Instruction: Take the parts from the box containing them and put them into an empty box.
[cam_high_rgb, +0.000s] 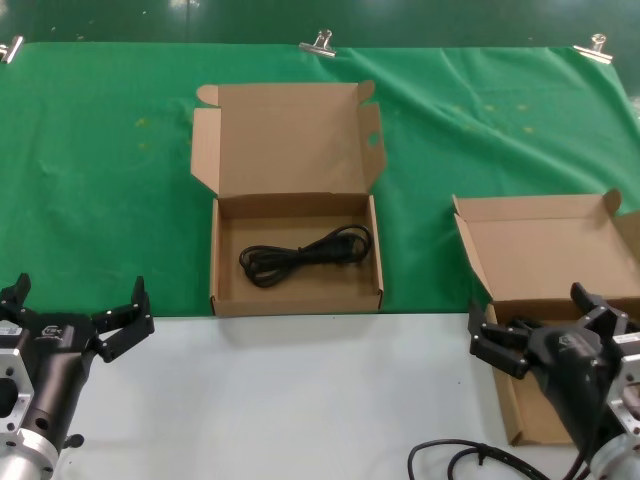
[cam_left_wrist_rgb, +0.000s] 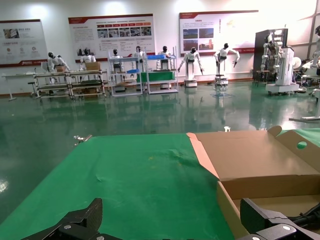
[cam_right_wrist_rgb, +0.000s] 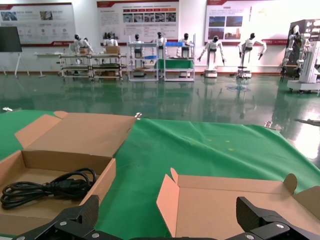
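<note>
left tool (cam_high_rgb: 78, 318) wide apart, raised over the desk's (cam_high_rgb: 300, 400) left side | cord (cam_high_rgb: 306, 255) lies loose in the middle box (cam_high_rgb: 296, 301); it could snag on the wall | right tool (cam_high_rgb: 540, 333) wide apart over the other box (cam_high_rgb: 520, 420), nothing held | thick cable (cam_high_rgb: 470, 462) near it may catch the arm

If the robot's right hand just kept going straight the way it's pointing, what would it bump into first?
Probably the right box: the open right hand hangs over its near part, aimed toward its raised lid. Depth is hard to judge, so it may pass above the lid to the green cloth beyond.
</note>
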